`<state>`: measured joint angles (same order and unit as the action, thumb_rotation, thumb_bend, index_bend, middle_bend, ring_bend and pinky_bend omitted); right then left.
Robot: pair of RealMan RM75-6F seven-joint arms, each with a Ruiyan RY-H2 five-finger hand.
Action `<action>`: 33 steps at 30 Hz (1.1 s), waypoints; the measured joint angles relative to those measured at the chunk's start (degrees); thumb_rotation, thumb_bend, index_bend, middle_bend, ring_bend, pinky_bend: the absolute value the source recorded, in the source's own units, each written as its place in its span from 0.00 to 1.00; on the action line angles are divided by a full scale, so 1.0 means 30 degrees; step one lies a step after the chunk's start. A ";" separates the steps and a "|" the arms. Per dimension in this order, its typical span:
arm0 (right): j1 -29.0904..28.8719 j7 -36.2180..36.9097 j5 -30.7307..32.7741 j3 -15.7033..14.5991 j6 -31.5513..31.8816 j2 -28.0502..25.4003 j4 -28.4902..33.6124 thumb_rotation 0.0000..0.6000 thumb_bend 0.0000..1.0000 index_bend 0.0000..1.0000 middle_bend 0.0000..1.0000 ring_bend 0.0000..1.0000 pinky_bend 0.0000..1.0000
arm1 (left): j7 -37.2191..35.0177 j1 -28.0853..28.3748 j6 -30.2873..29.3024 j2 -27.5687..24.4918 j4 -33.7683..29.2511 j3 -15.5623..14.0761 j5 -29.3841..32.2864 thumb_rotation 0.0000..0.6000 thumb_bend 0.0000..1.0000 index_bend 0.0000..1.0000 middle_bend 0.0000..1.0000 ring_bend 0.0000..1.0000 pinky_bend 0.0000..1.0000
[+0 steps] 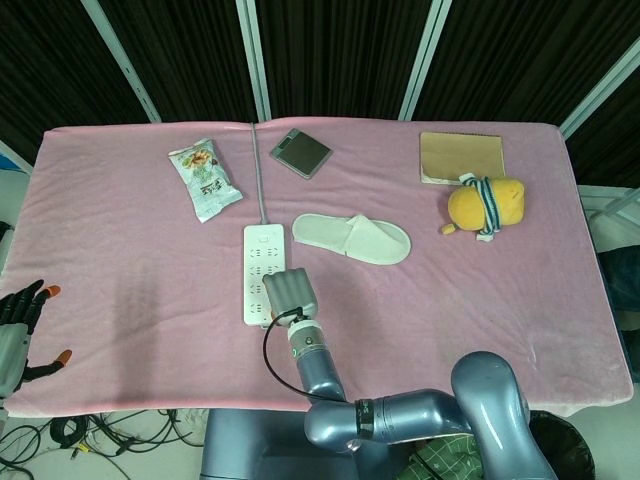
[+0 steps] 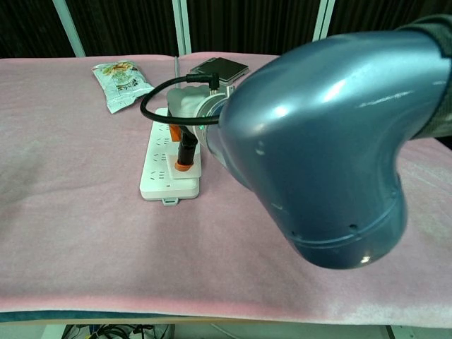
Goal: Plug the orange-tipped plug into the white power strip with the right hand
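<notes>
The white power strip (image 1: 262, 250) (image 2: 158, 154) lies lengthwise left of the table's middle. My right hand (image 1: 290, 293) (image 2: 186, 104) hovers over its near end and holds the plug (image 2: 185, 157). In the chest view its black finger with an orange tip points down onto a white block resting on the strip's near sockets. Whether the prongs are seated is hidden by the hand. At the far left edge of the head view my left hand (image 1: 18, 325) hovers over the table's edge, its fingers apart and holding nothing.
A snack packet (image 1: 205, 180) (image 2: 120, 78) and a grey scale (image 1: 300, 152) (image 2: 220, 68) lie at the back. A white slipper (image 1: 352, 238) sits right of the strip, with a yellow plush (image 1: 485, 205) and a brown pad (image 1: 461, 157) at the far right. My right arm (image 2: 318, 141) fills the chest view.
</notes>
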<state>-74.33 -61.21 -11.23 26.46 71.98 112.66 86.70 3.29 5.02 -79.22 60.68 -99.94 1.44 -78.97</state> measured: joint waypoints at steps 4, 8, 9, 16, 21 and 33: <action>-0.0142 -0.0199 -0.0040 0.0005 -0.0038 0.0084 -0.0094 1.00 0.45 0.98 0.78 0.76 0.50 | -0.0023 0.0006 0.0018 -0.0007 -0.0002 0.0000 0.0006 1.00 0.22 0.10 0.00 0.00 0.00; -0.0277 -0.0470 0.0136 0.0001 -0.0088 0.0202 -0.0213 1.00 0.47 1.00 0.79 0.77 0.51 | -0.0041 0.0013 0.0038 -0.0017 -0.0010 -0.0004 0.0004 1.00 0.22 0.10 0.00 0.00 0.00; -0.0316 -0.0525 0.0211 0.0023 -0.0121 0.0259 -0.0280 1.00 0.47 1.00 0.79 0.77 0.51 | -0.0048 0.0010 0.0036 -0.0020 -0.0010 -0.0009 -0.0003 1.00 0.22 0.10 0.00 0.00 0.00; -0.0395 -0.0504 0.0555 0.0267 -0.0399 0.0488 -0.0582 1.00 0.48 1.00 0.80 0.78 0.51 | -0.0065 0.0016 0.0052 -0.0030 -0.0012 -0.0011 -0.0002 1.00 0.22 0.10 0.00 0.00 0.00; -0.0431 -0.0495 0.0841 0.0417 -0.0533 0.0634 -0.0946 1.00 0.49 1.00 0.83 0.80 0.52 | -0.0108 0.0003 0.0029 -0.0041 -0.0013 -0.0019 -0.0028 1.00 0.22 0.10 0.00 0.00 0.00; 0.0062 -0.0019 0.0495 0.0098 -0.1125 0.0308 -0.0475 1.00 0.60 1.00 0.89 0.84 0.56 | -0.0069 0.0009 0.0051 -0.0046 -0.0037 -0.0022 0.0002 1.00 0.22 0.10 0.00 0.00 0.00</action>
<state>-74.15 -61.27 -9.75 26.75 68.61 113.58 85.28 3.08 5.05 -79.06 60.54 -100.05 1.38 -78.96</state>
